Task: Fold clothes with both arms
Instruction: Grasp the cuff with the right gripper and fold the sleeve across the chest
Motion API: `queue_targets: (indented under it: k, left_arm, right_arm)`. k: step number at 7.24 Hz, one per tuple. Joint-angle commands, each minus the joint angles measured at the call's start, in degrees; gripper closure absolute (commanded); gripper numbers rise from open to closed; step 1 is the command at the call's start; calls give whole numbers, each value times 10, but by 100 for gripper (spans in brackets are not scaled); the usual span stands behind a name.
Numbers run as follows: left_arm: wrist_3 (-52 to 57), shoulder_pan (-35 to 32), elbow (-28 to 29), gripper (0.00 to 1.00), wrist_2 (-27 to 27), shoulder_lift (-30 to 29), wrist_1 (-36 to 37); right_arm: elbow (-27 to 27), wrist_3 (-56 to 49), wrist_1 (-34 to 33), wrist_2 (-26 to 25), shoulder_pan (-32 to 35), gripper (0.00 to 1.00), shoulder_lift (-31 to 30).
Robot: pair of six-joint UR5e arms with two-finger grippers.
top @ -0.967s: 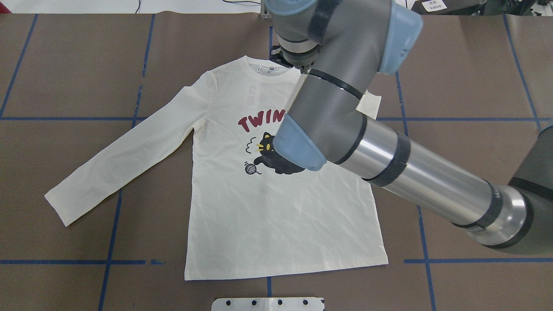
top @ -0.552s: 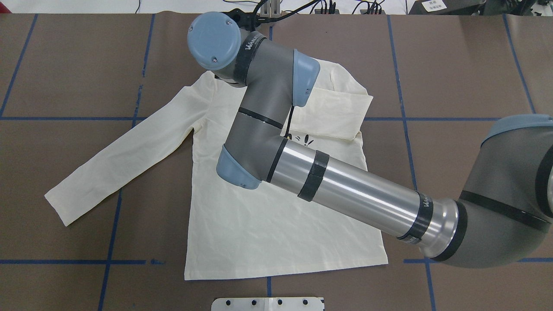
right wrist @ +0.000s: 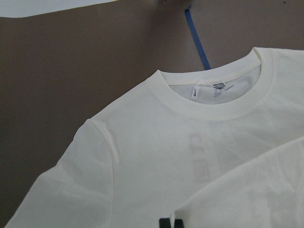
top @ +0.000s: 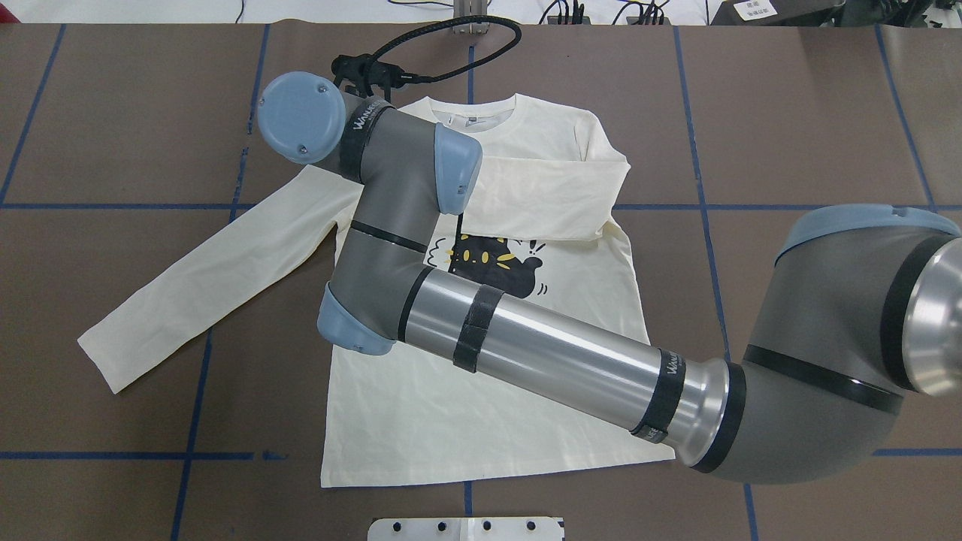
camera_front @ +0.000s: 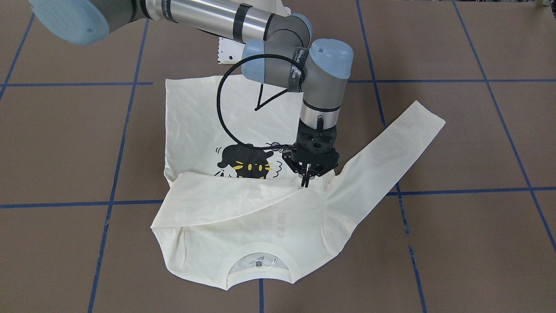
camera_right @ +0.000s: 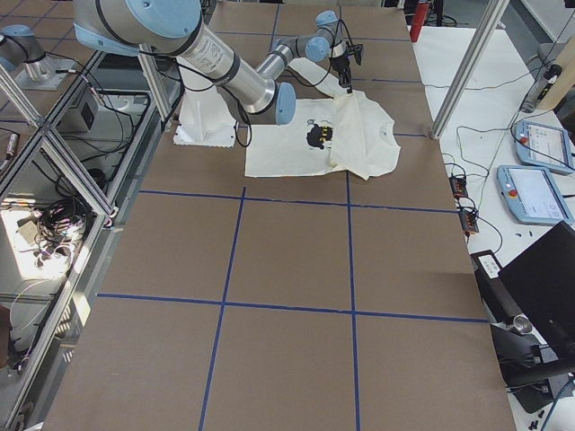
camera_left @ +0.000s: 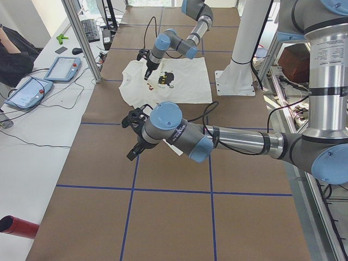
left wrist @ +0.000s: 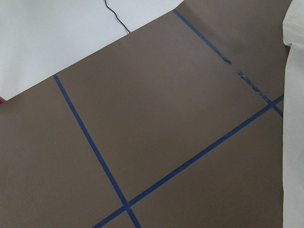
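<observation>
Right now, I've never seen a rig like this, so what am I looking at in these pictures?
A robot's right arm and left arm work at a brown table. One camera looks down from behind the robot, one faces it, two watch from the table's ends, one rides each wrist. A cream long-sleeved shirt lies print up. The right gripper looks pinched on the end of the folded sleeve, which crosses the chest; the other sleeve lies spread out. The left gripper hangs over bare table; open or shut, I cannot tell.
</observation>
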Motion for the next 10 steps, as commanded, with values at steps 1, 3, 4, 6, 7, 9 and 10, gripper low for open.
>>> queue_targets:
  k: [1, 3, 4, 6, 7, 9, 10]
  left_arm:
    - [1, 0, 0, 0, 0, 0, 0]
    - [0, 0, -1, 0, -1, 1, 1]
    - [0, 0, 0, 0, 0, 0, 0]
    - [-11, 0, 7, 0, 2, -26, 0]
    - [-36, 3, 7, 0, 4, -33, -18]
    - [-91, 84, 6, 0, 7, -37, -74]
    - [-125, 134, 3, 0, 43, -44, -76]
  right_arm:
    - [-27, 22, 24, -1, 0, 37, 18]
    - [-42, 23, 29, 0, 0, 1, 33]
    - [-42, 23, 29, 6, 6, 0, 36]
    - [-39, 3, 22, 99, 59, 0, 34]
    - [-27, -42, 15, 136, 93, 0, 27]
    - [73, -125, -29, 213, 157, 0, -42]
    - [120, -178, -44, 249, 190, 0, -89]
